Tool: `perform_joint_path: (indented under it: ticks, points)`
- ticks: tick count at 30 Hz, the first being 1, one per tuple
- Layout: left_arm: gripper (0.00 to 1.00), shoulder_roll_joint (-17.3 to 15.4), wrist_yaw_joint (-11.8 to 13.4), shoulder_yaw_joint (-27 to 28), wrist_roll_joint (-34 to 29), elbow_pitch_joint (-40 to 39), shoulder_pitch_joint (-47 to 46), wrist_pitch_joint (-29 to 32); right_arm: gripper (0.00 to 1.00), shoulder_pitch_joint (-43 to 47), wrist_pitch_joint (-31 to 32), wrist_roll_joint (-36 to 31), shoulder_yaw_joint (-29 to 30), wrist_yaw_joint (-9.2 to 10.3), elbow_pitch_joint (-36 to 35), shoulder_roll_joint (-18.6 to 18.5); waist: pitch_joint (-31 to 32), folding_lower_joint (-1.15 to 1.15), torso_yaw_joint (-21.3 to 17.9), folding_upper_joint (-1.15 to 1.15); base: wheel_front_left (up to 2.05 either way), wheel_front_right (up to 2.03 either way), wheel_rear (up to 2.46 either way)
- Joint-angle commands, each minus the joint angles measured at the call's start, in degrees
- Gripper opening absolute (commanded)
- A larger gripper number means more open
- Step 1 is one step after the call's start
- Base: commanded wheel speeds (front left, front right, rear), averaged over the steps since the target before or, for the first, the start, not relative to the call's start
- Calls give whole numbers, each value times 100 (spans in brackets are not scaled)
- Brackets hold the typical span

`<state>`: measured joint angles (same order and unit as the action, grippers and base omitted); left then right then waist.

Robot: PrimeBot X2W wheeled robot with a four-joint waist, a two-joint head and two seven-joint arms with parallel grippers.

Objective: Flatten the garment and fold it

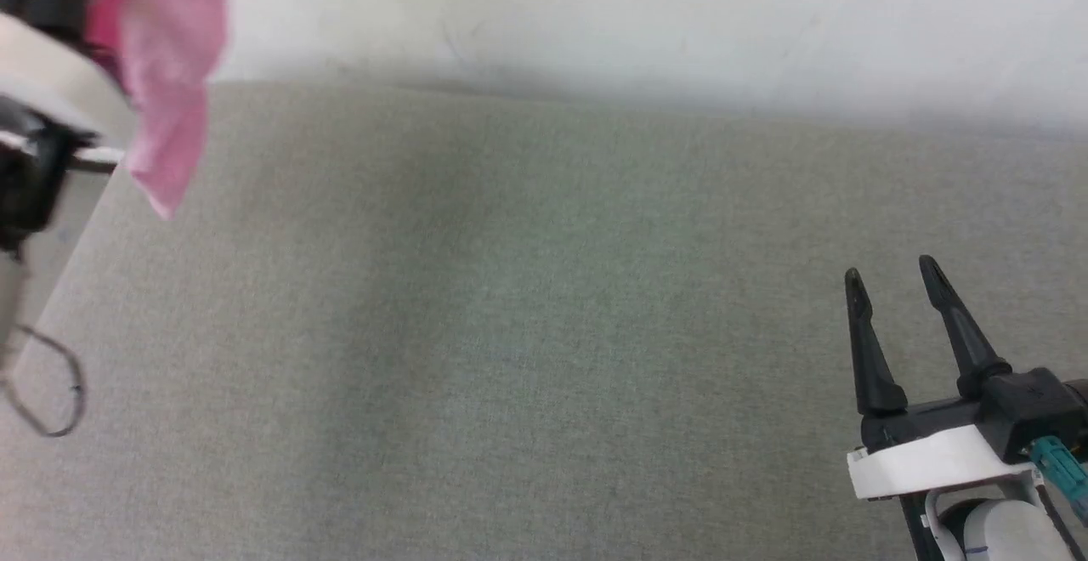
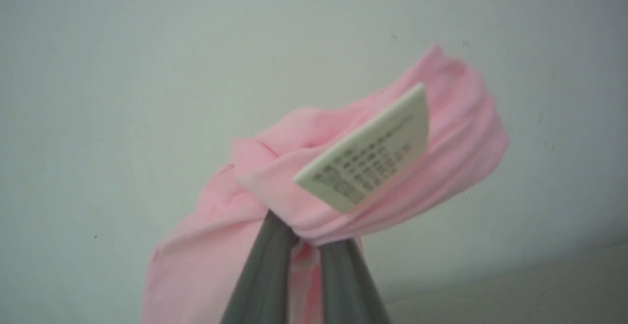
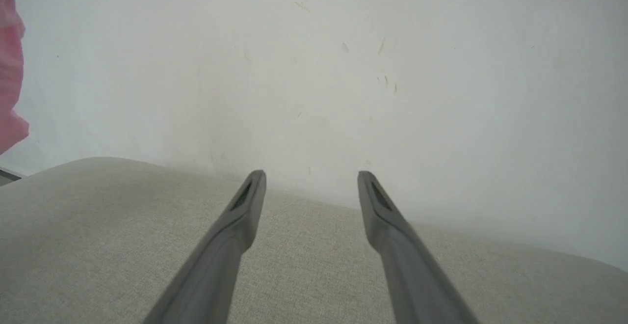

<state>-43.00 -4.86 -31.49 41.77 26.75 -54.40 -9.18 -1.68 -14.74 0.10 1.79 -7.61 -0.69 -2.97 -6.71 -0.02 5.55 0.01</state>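
One pink garment [image 2: 221, 245], apparently twisted, white label [image 2: 368, 152] showing, hangs pinched in left jaws; right jaws spread.

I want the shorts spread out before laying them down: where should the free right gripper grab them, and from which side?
Probably the loose hanging end of the pink shorts, coming in from the robot's right. The left gripper is shut on the bunched cloth by the care label; the free end dangles above the grey surface, on the side facing the open right gripper.
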Motion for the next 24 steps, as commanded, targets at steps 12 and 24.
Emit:
perform_joint_path:
  ticks: [12, 24]
  points:
    - [0, 1720, 1012, -641, -57, -1715, 899, -284, 100, 66, -26, 128, -27, 12, -142, 9, 212, 2, -1321, -1, 0, 0, 0]
    - [25, 2284, 368, -1823, -181, 52, 2109, -338, 100, -8, -26, 299, -45, 12, -109, 9, -300, 2, -1672, -1, 0, 0, 0]
